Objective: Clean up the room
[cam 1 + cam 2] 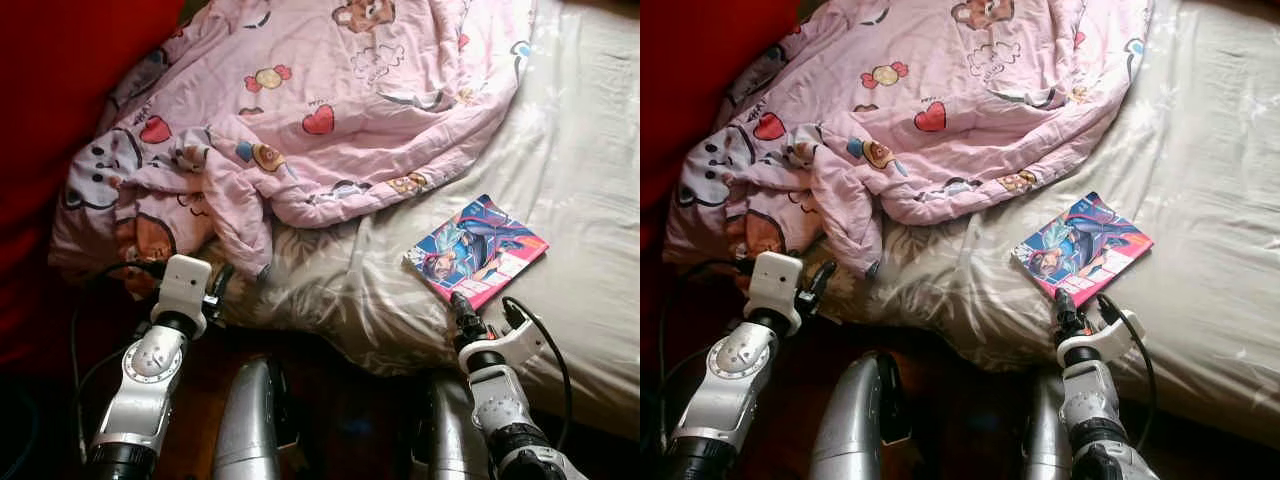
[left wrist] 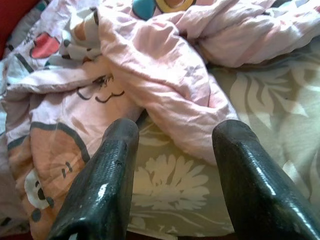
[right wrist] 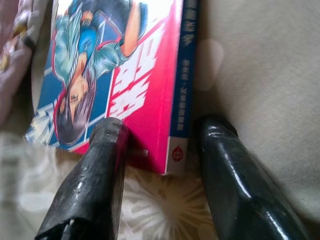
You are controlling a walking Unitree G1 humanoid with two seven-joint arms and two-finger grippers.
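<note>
In the head views a comic book (image 1: 477, 249) lies flat on the pale leaf-patterned bed sheet (image 1: 590, 170), just ahead of the right gripper (image 1: 462, 306), whose black fingers reach the book's near corner; a crumpled pink cartoon-print blanket (image 1: 300, 110) lies ahead of the left gripper (image 1: 219, 283) and spreads away from it over the far part of the bed; the left gripper sits at the bed's near edge, just beside the blanket's lowest fold; a red surface (image 1: 60, 100) stands off to that gripper's outer side; the book lies well apart from the left gripper, across on the right arm's side.

In the left wrist view the two fingers (image 2: 102, 185) stand apart, holding nothing; a thick fold of the blanket (image 2: 170, 100) hangs just beyond and between their tips, with the sheet (image 2: 165, 185) showing in the gap.

In the right wrist view the fingers (image 3: 95, 175) are spread open around the book's near corner (image 3: 150, 100); one tip rests against the pink cover, the other stands just beside the blue spine on the sheet (image 3: 260, 75); the fingers are not pressed together on the book.
</note>
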